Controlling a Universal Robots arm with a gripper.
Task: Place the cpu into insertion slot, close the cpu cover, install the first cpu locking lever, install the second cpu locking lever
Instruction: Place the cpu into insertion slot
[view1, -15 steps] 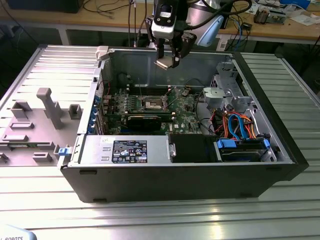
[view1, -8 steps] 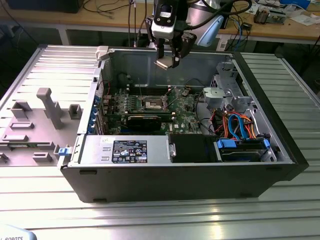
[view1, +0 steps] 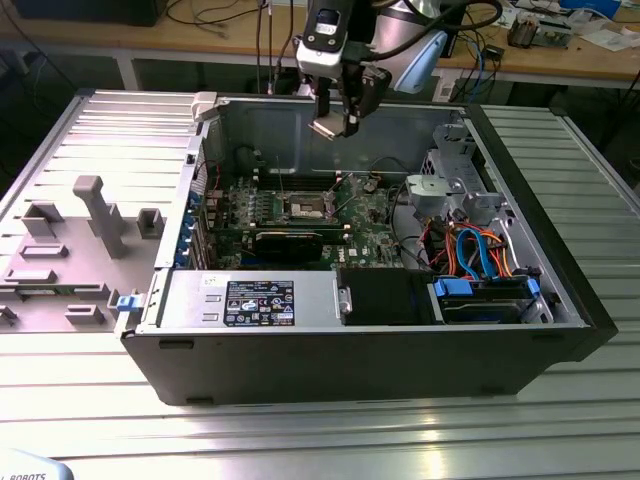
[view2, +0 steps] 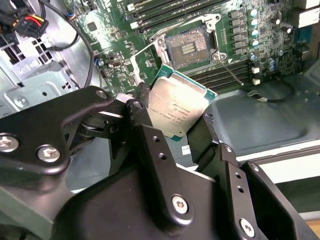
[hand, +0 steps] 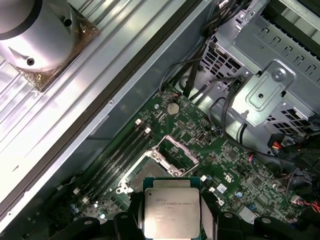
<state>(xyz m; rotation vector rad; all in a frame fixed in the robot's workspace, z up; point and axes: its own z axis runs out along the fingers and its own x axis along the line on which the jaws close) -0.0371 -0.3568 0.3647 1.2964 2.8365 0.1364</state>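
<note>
My gripper (view1: 335, 124) hangs above the open computer case, over its rear wall, shut on the cpu (view1: 330, 128). In both wrist views the cpu (view2: 177, 107) (hand: 171, 212) shows its grey metal top, clamped at two opposite edges by black fingers (view2: 141, 107). Well below it on the green motherboard lies the insertion slot (view2: 190, 45) (view1: 308, 207) with its pale centre uncovered. The cpu cover (hand: 176, 150) stands flipped open at one side of the slot. A thin locking lever (view2: 231, 71) sticks out beside the slot.
A long black expansion card (view1: 288, 240) lies just in front of the socket. A metal drive cage (view1: 450, 185) with orange and blue cables (view1: 480, 250) is at the exterior view's right. The power supply (view1: 250, 300) sits at the case's near left. Grey fixtures (view1: 100, 215) stand outside, left.
</note>
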